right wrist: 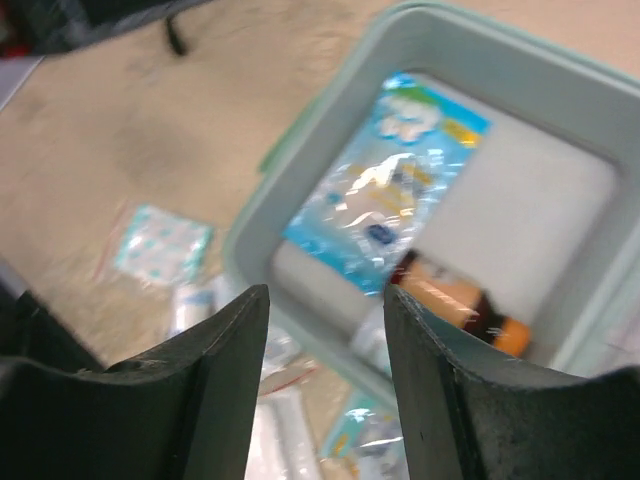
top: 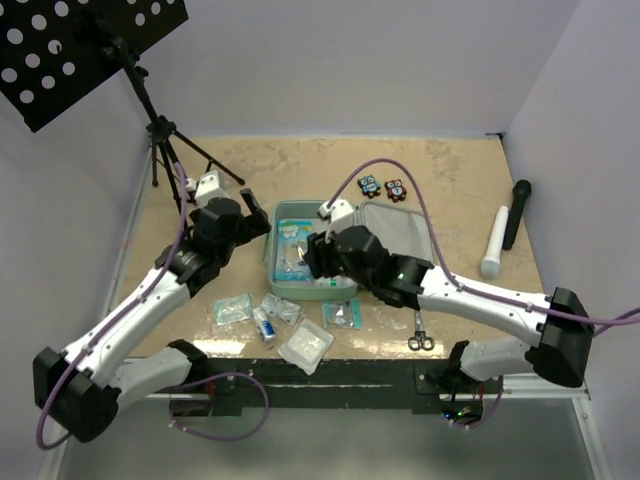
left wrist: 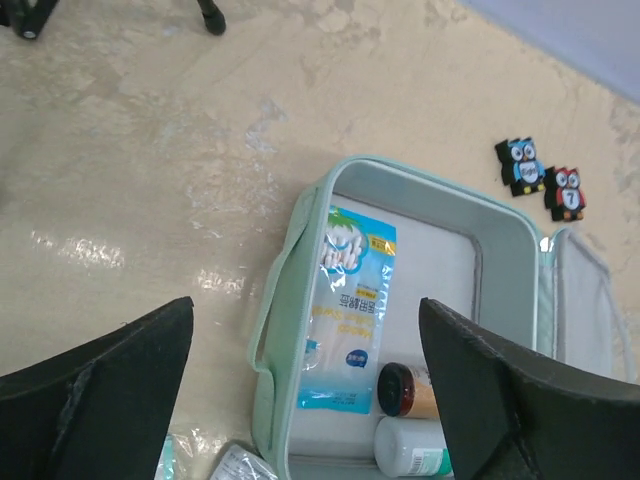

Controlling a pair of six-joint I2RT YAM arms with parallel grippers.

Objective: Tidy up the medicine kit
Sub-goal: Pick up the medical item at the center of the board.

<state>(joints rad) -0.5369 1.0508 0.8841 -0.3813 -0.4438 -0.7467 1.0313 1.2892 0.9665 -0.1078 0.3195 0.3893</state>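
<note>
**Item:** medicine kit (left wrist: 430,190), a mint-green case lying open beneath the right end effector, with the left one just off its left side. Its grey-lined lid (left wrist: 590,300) is folded flat beyond the right finger of the left end effector.

**Contents:** a blue packet (left wrist: 352,310) lies along the wall nearest the left end effector. A brown bottle (left wrist: 405,390) and a white bottle (left wrist: 410,450) lie touching, under the right end effector.

**Left end effector** (left wrist: 305,330): fingers spread wide, nothing between them.

**Right end effector** (right wrist: 325,300): fingers partly apart, nothing held.

**Step in hand (judged):** both are empty, only the right one over the case, so the next loose item wants fetching.
- Rise clear of the rim before travelling sideways.
- Take the loose packets (top: 232,310) by an edge, as flat film offers little to pinch. They lie on the base side of the left end effector, with a small tube (top: 265,325) among them.
- Lay each packet flat so the lid can shut.
- Keep one arm over the case at a time.

**Surface:** desk (top: 450,170), mottled beige with a slight gloss.
- Scissors (top: 421,341) lie on the base side of the right end effector.
- Two owl tokens (left wrist: 525,165) lie just beyond the kit.
- A black microphone (top: 517,212) and a white cylinder (top: 495,243) lie well to the right end effector's right.

**Room:** pale walls (top: 400,60) on three sides. A music stand (top: 70,50) stands behind the left end effector.
</note>
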